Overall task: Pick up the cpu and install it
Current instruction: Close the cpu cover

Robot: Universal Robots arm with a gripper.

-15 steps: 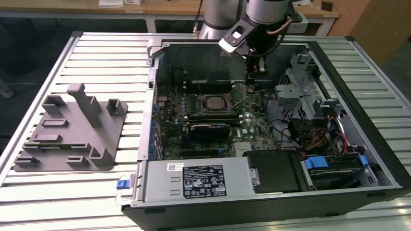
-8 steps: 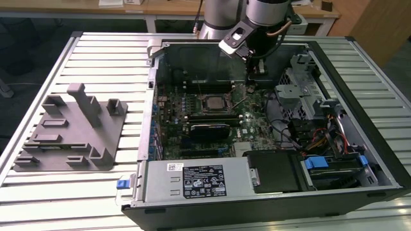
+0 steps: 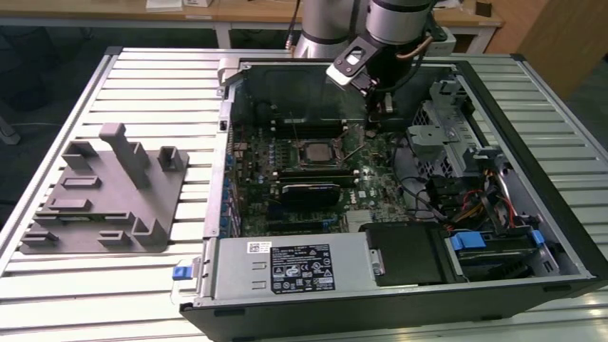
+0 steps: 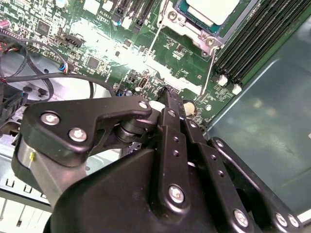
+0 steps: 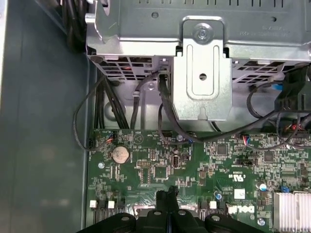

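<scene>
Clenched claw (image 3: pixel 386 108), fingertips (image 4: pixel 167 99) pressed together with nothing between them, in the upper middle of the exterior view, hanging above the motherboard (image 3: pixel 375 189) inside the open computer case (image 3: pixel 556 214). The cpu (image 3: pixel 317 151) not in the grip: lying silver side up in the black socket (image 3: pixel 296 160) at the middle of the board, toward the exterior view's left of the claw and apart from it. Seen too in the second wrist view, beyond the fingertips.

Judged as the seating end of the job, so best handled gently. Keep any motion straight and slow, avoid dragging across the metal top, and check for a level lie in the frame. Mind the two thin wire levers (image 4: pixel 212 63) beside the socket, apparently raised and easy to snag.

Around: memory slots (image 4: pixel 252 39) close along the socket. Drive cage (image 5: pixel 201 73) and loose black cables (image 5: pixel 165 114) near the claw. Power supply (image 3: pixel 295 265) in the lower middle of the exterior view. Grey tray (image 3: pixel 100 192) with upright posts on the slatted surface (image 3: pixel 142 85), well apart at the exterior view's left.
</scene>
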